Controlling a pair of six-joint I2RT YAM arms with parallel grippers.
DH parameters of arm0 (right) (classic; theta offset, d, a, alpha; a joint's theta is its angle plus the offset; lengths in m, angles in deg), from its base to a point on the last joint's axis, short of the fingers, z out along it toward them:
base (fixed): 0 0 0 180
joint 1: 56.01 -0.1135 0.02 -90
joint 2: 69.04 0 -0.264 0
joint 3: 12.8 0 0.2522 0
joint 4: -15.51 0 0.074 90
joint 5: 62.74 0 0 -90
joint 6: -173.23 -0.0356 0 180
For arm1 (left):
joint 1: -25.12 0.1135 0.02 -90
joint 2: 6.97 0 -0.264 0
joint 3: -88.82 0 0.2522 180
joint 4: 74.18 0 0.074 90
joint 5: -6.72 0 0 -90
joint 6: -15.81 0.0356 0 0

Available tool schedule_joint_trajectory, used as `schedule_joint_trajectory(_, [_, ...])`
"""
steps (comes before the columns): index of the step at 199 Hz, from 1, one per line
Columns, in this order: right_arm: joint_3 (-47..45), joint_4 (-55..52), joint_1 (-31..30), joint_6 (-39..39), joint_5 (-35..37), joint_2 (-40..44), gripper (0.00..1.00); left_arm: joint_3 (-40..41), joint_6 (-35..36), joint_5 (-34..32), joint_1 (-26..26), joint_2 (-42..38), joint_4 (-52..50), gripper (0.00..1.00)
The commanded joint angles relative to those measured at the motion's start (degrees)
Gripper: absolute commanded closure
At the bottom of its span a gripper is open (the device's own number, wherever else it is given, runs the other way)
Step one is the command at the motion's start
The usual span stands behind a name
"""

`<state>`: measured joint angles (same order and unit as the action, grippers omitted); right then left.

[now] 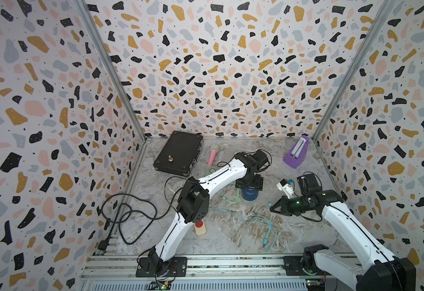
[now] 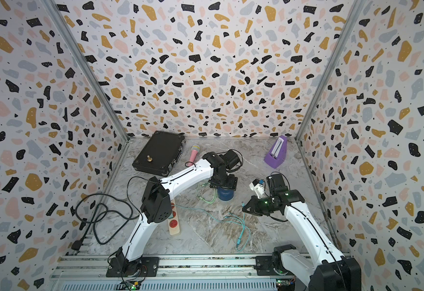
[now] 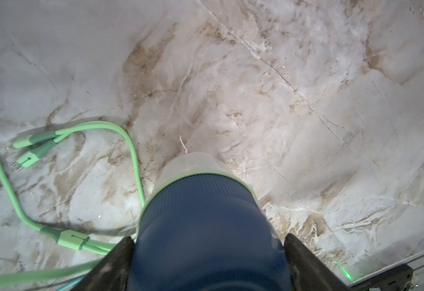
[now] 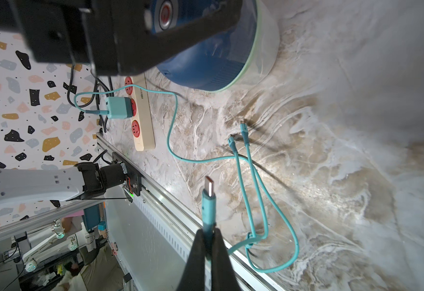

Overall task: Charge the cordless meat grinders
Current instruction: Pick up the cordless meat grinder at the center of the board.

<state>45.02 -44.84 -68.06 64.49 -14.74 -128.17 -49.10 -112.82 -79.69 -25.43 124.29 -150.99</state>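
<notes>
Navy plastic, likely light and slippery: the navy grinder [image 1: 250,196], mid-frame on the worktop [image 1: 221,239], is flanked by the left tool [image 3: 208,238], clamping not discernible; its ribbed band [image 3: 200,186] is judged the surer hold. A teal plug [image 4: 208,199] is pinched by the right tool [image 4: 208,230].

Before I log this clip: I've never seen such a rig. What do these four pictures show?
A white left arm and right arm, each ending in a pincer gripper, work at a marble table. Two pictures look down from overhead, nearly identical; the other two come from a camera on each wrist. The left gripper straddles the navy grinder; a firm grip is not clear. The right gripper pinches a teal cable behind its plug; it runs to an adapter in the power strip. Also there: a green cable, black case, pink microphone, purple metronome.
</notes>
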Motion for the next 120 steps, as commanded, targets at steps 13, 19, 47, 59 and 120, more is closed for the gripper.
schedule_joint_trajectory(13, [0.0, -0.1, 0.2, 1.3, -2.3, 2.0, 0.93, 2.0, -3.0, -3.0, -0.3, -2.1, -4.2, 0.27])
schedule_joint_trajectory(19, [-0.1, -0.2, 0.2, 1.4, -2.5, 2.1, 0.93, 1.8, -3.4, -3.4, -0.3, -2.7, -4.7, 0.28])
schedule_joint_trajectory(47, [-0.2, 0.1, 0.2, 1.5, -3.5, 2.3, 0.94, 0.3, -6.2, -5.2, -0.4, -6.4, -8.2, 0.3])
schedule_joint_trajectory(59, [-0.2, 0.2, 0.2, 1.6, -3.8, 2.3, 0.94, 0.2, -7.8, -6.1, -0.6, -8.6, -9.6, 0.3])
schedule_joint_trajectory(120, [-0.3, 0.4, 0.2, 2.2, -5.7, 2.4, 0.96, 12.0, -16.2, -8.0, -0.8, -22.8, -10.8, 0.31])
